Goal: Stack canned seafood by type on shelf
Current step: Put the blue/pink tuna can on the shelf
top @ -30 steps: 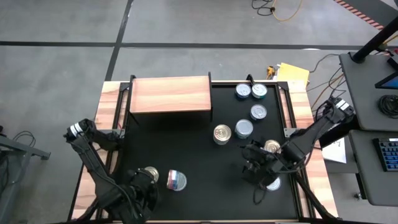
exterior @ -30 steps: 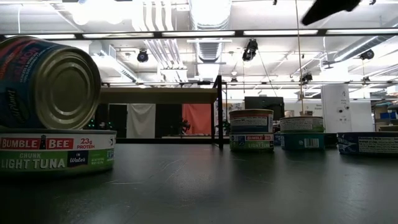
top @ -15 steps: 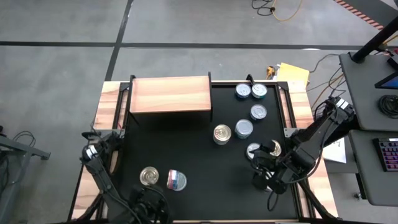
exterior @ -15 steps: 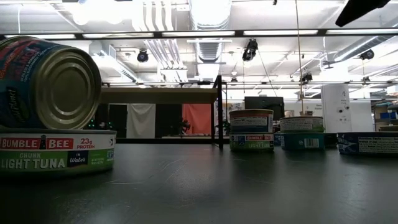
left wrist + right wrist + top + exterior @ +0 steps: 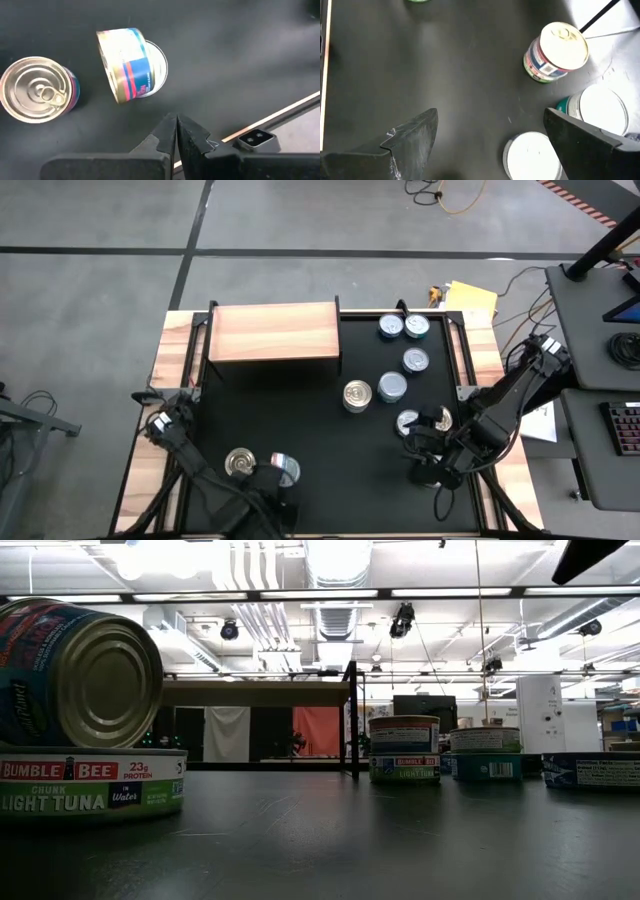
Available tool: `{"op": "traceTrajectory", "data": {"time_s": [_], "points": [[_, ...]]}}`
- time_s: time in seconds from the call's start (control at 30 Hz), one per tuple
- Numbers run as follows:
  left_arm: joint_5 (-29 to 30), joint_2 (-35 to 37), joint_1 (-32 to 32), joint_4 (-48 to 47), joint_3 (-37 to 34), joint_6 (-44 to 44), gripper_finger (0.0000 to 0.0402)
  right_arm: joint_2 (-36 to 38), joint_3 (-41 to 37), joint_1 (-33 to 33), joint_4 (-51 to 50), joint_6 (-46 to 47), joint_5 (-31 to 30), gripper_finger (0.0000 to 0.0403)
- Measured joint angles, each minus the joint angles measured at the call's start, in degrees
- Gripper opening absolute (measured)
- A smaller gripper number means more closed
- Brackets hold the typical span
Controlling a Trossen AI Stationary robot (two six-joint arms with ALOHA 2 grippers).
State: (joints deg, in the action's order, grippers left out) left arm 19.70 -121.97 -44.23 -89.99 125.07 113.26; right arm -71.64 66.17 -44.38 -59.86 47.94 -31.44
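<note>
Shelf [image 5: 273, 331] at far left of the black surface [image 5: 330, 435], top bare, no tins on it. In the low view only its underside edge and one dark leg show, far off.

Tins all on the surface. Far right: a pair side by side [image 5: 403, 327], one below them [image 5: 415, 360]. Middle: a gold-top tin [image 5: 357, 395] just beside a silver-top tin [image 5: 392, 387]. Near left: an upright gold-top tin [image 5: 240, 463]; beside it a tipped tin [image 5: 283, 470] on its edge, partly covered by the left arm from above. The left wrist view shows it better: blue, red and white label [image 5: 129, 64], leaning over something pale underneath that I cannot make out. The low view has a tipped tin resting on a "Bumble Bee" tuna tin [image 5: 92, 784], cut off at the frame's left edge.

Left claw [image 5: 175, 131]: fingers pressed together, holding nothing, near edge of the surface just short of the tipped tin. From above it is lost in the dark arm.

Right claw [image 5: 424, 463]: near right, fingers spread wide [image 5: 411, 137], nothing between them. Two tins [image 5: 407, 421] and [image 5: 437, 418] sit just far of it, the second partly under the arm. Its wrist view shows a gold-top tin [image 5: 556, 51] and two white-top tins [image 5: 598, 109], [image 5: 532, 156], the last cut off at the frame edge.
</note>
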Motion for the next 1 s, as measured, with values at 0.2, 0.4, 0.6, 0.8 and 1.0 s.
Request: {"op": "traceTrajectory", "data": {"time_s": [0.2, 0.4, 0.6, 0.8, 1.0], "points": [[-1.66, 0.08, 2.61, -0.02, 2.64, -3.31, 0.0000, 1.93, 0.00, 0.00, -3.30, -0.02, 0.15, 0.0354], [-1.60, 0.09, 3.39, -0.03, 1.84, -2.17, 0.0004, 2.70, 0.00, 0.00, -5.07, -1.15, -0.02, 0.0354], [-3.68, 0.09, 3.52, -0.04, 0.82, -2.50, 0.0053, 2.70, 0.00, 0.00, -5.41, -2.99, 0.09, 0.0354], [-4.15, 0.09, 3.71, -0.01, 0.65, -2.26, 0.0144, 2.70, 0.00, 0.00, -6.46, -3.19, 0.42, 0.0354], [-3.85, 0.09, 4.44, 0.00, -0.32, -3.98, 0.0249, 2.70, 0.02, 0.00, -7.46, -3.69, 0.46, 0.0354]]}}
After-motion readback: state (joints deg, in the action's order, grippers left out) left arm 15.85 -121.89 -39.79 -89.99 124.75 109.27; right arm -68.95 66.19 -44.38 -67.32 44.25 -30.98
